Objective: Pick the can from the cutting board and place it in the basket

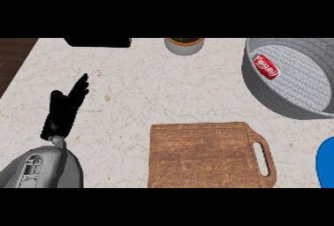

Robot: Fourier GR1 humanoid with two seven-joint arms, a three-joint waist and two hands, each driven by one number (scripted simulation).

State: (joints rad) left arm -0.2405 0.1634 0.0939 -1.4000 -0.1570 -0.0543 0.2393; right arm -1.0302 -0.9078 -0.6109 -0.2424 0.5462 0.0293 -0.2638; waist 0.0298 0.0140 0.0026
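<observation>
Can (266, 66) seen lying inside basket (251, 70), counter's far right corner | cutting board (202, 154) bare | left hand (65, 110) released, resting | little risk judged.

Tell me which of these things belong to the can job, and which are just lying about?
Part of the job: red can, lying inside the grey basket; wooden cutting board.

Just lying about: small pot, black object, blue thing. The left hand rests open.

The marble counter (130, 88) carries a wooden cutting board (202, 154), a grey basket (297, 95), and a small pot (184, 45).
</observation>
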